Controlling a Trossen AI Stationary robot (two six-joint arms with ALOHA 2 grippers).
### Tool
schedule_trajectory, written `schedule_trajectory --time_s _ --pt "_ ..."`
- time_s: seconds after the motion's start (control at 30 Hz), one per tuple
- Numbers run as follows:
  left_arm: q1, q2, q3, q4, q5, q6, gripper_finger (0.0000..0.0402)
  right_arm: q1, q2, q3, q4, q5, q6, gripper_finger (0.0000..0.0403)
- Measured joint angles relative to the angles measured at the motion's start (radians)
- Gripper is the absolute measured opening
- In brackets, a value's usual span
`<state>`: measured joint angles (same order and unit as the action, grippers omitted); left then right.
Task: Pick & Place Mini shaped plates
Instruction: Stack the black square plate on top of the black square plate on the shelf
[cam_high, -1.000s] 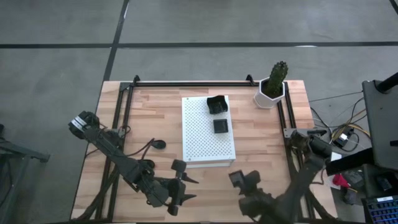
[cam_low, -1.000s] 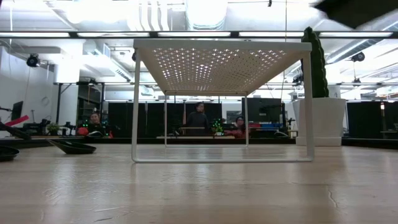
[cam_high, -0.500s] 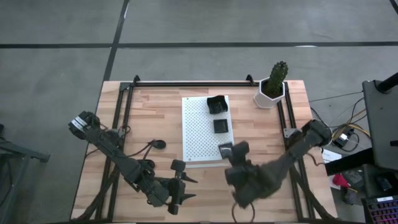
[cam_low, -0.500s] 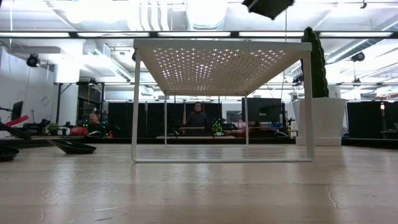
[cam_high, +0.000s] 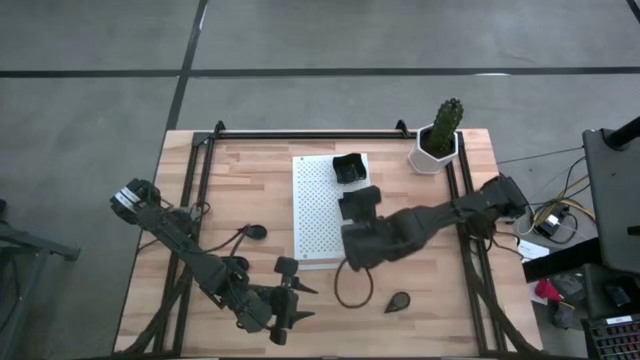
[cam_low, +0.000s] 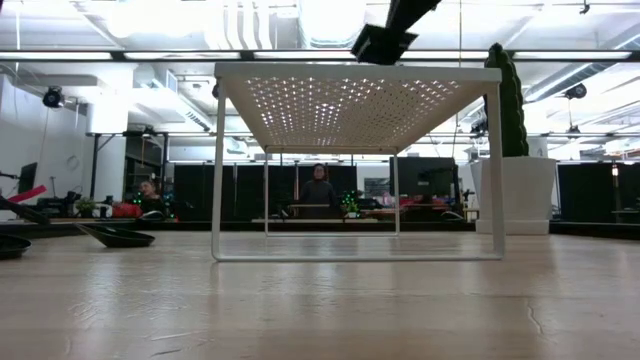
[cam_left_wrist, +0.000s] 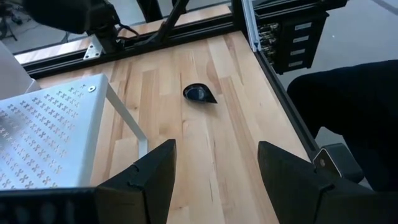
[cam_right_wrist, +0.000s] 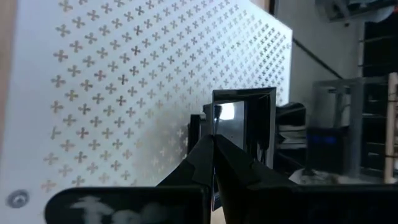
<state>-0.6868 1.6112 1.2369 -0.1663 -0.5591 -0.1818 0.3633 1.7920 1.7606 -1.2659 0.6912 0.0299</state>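
Observation:
My right gripper (cam_high: 355, 218) hangs over the white perforated board (cam_high: 318, 215), shut on a small square dark plate (cam_right_wrist: 244, 124). From the low view, the gripper and plate (cam_low: 380, 44) are just above the board's top. Another dark plate (cam_high: 348, 168) rests on the board's far end. Teardrop plates lie flat on the table at the near right (cam_high: 398, 302) and on the left (cam_high: 255, 232). My left gripper (cam_high: 297, 303) waits open near the table's near edge, with one teardrop plate (cam_left_wrist: 199, 94) ahead of it. My right gripper pinches the square plate's rim (cam_right_wrist: 216, 127) between its two fingers, on one side of the plate. The fingers slant down from the table's near right. The plate is lifted clear, above the board.
A white hexagonal pot with a cactus (cam_high: 438, 140) stands at the far right corner. The board stands on thin legs (cam_low: 217, 165) with open space beneath. A cable loop (cam_high: 350, 290) hangs under my right arm. Black rails (cam_high: 200, 170) run along the table's sides.
My right gripper has swung from the table's near edge toward its far edge and risen, carrying the square plate over the white board. It stays shut on the plate. My left arm has kept still.

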Motion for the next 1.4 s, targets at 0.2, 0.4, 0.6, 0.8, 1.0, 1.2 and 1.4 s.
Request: schedule_trajectory --time_s 0.2,0.4,0.6,0.8,1.0,1.2,1.4 --pt "-0.001 0.000 0.000 -0.018 0.000 -0.014 0.0220 -0.038 -0.009 -0.015 -0.001 -0.018 -0.008 0.0008" --pt "-0.002 0.000 0.000 -0.028 0.000 -0.019 0.0220 -0.057 -0.012 -0.073 0.031 -0.030 -0.007 0.0008" --pt "-0.002 0.000 0.000 -0.028 0.000 -0.027 0.0220 -0.067 -0.017 -0.134 0.078 -0.038 -0.005 0.0008" --pt "-0.002 0.000 0.000 -0.028 0.000 -0.028 0.0220 -0.086 -0.018 -0.159 0.082 -0.036 0.028 0.0008" --pt "-0.002 0.000 0.000 -0.028 0.000 -0.028 0.0220 -0.090 -0.023 -0.159 0.095 -0.015 0.025 0.0008" --pt "-0.002 0.000 0.000 -0.029 0.000 -0.028 0.0220 -0.089 -0.044 -0.159 0.103 -0.008 0.022 0.0008" --pt "-0.002 0.000 0.000 -0.028 0.000 -0.028 0.0220 -0.102 -0.051 -0.159 0.122 -0.008 0.010 0.0008"
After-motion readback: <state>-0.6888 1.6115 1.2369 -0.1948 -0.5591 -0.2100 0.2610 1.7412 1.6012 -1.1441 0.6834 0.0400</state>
